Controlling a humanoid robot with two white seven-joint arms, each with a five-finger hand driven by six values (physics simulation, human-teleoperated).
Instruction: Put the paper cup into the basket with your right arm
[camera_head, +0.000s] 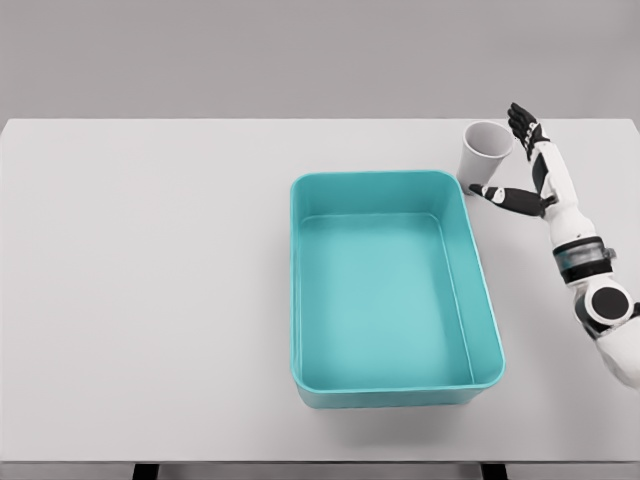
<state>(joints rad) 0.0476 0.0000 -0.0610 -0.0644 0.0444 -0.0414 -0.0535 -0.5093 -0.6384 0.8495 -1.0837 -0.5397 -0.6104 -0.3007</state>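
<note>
We observe 1 white paper cup standing on the flat white table, mouth up and tilted slightly, near the far right of the surface. It sits just beyond the far right corner of the teal rectangular plastic basket, outside the rim and apart from it. We see the right hand reaching in from the right edge on its white arm, with the dark fingers spread wide: 1 group extends up beside the right side of the cup, and the thumb points left below the cup base. The hand brackets the cup without closing on it; we cannot tell whether any fingertip touches the cup wall. The basket interior holds nothing.
</note>
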